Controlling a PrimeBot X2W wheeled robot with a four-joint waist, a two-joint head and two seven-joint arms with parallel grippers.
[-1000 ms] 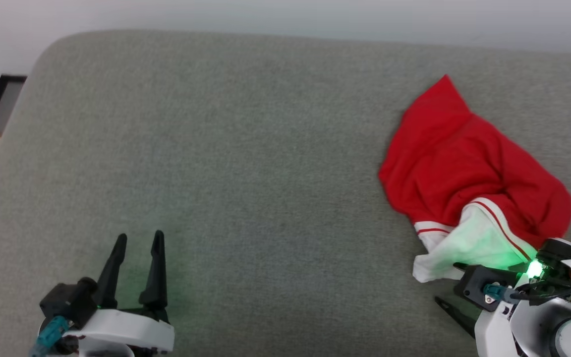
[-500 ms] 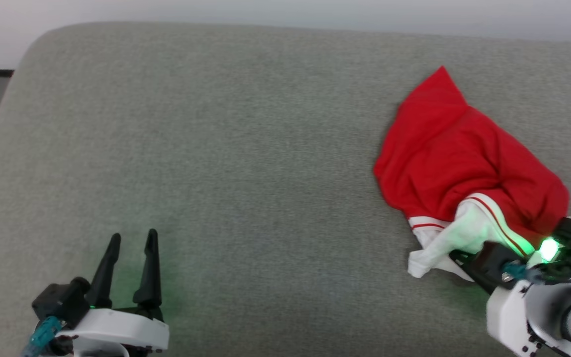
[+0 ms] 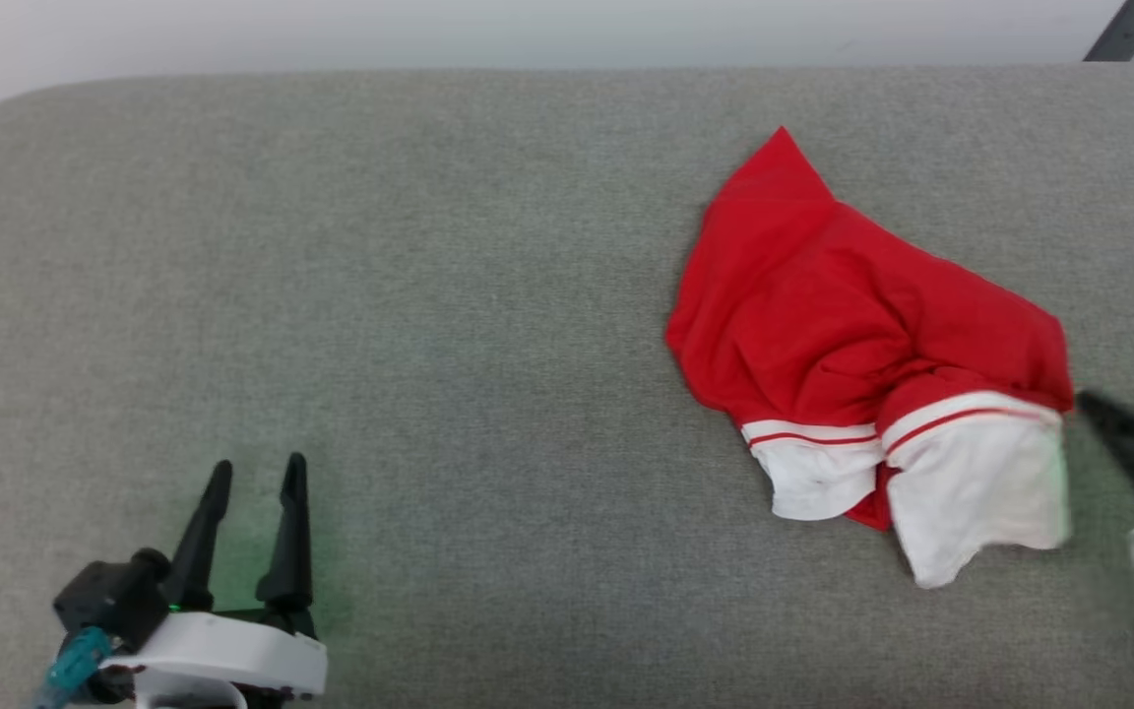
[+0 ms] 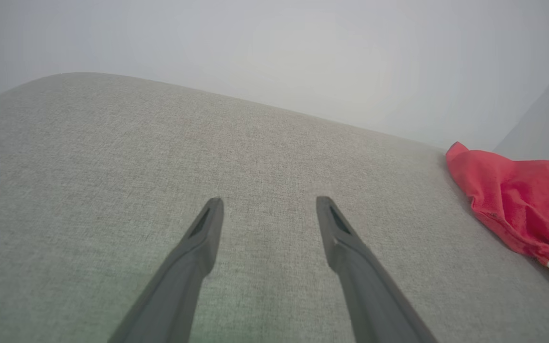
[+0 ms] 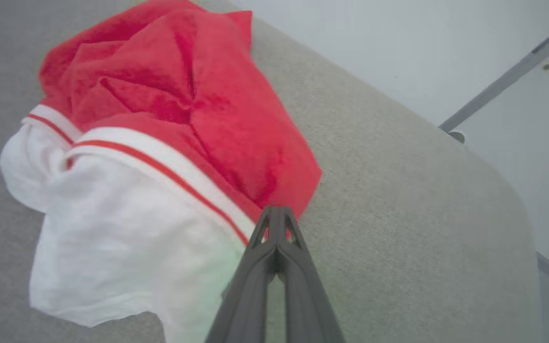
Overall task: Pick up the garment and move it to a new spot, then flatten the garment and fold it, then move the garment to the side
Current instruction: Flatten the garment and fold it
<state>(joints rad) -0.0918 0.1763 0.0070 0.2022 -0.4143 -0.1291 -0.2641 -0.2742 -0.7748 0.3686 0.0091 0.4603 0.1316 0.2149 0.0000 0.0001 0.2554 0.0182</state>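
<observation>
The garment lies crumpled on the right of the grey cushion. It is bright red, and its white cuff panels with thin red stripes face the front. My right gripper comes in from the right edge of the head view. Its fingers are shut, with the tips at the garment's right corner. In the right wrist view the right gripper is empty, its tips in front of the red edge of the garment just beside the striped cuff. My left gripper rests open at the lower left, far from the cloth. In the left wrist view the left gripper holds nothing, and the garment lies at the far right.
The cushion's rounded far edge meets a pale wall. A dark slanted bar stands behind the cushion's back right corner, also in the right wrist view as the bar. Bare grey fabric stretches between the two grippers.
The head camera has turned right. My right gripper has shut and gone from under the white cuff to the garment's right corner. The cuff panels now lie spread wider. The left gripper is unchanged.
</observation>
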